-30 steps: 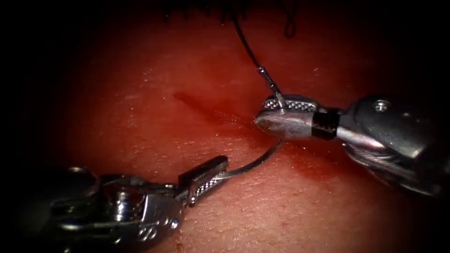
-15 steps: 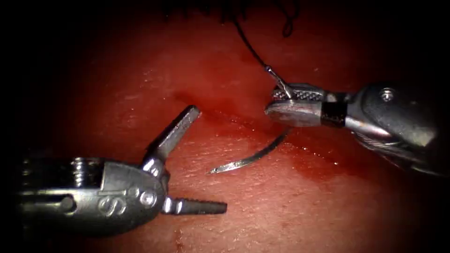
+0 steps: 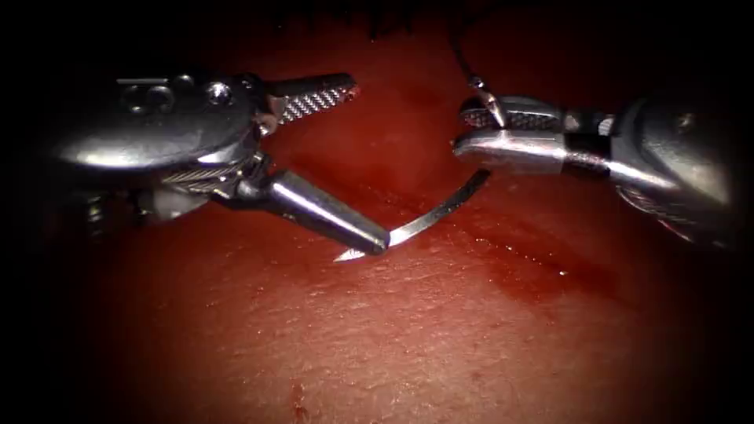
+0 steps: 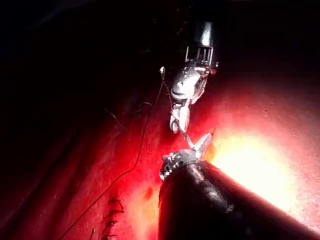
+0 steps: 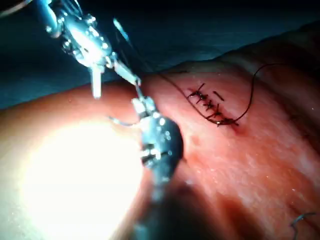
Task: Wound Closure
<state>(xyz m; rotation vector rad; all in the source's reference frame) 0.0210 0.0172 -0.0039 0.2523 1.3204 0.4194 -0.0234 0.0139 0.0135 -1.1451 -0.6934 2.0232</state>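
Observation:
My right tool (image 3: pixel 459 132) comes in from the right, shut on the curved needle (image 3: pixel 428 221) close to its thread end. The needle arcs down and left over the cut (image 3: pixel 369 192), and its point hangs free just above the tissue (image 3: pixel 440 338), not in it. My left tool (image 3: pixel 369 163) stands wide open and holds nothing. Its lower jaw lies across the needle near the point, and its upper jaw points right, well above. Dark thread (image 3: pixel 459 55) runs up from the needle's end. The right wrist view has my right tool (image 5: pixel 142 107) and the left tool (image 5: pixel 85 40).
Red fluid (image 3: pixel 542 271) glistens along the cut on the right. A stitched stretch of wound (image 5: pixel 212 106) with a loop of thread (image 5: pixel 250 90) lies beyond the tools. In the left wrist view, thread (image 4: pixel 140 145) trails across the tissue towards older stitches (image 4: pixel 115 212).
My left tool let go of the needle's point, opened wide, and swung up and round to the upper left. The right tool lifted slightly, still holding the needle.

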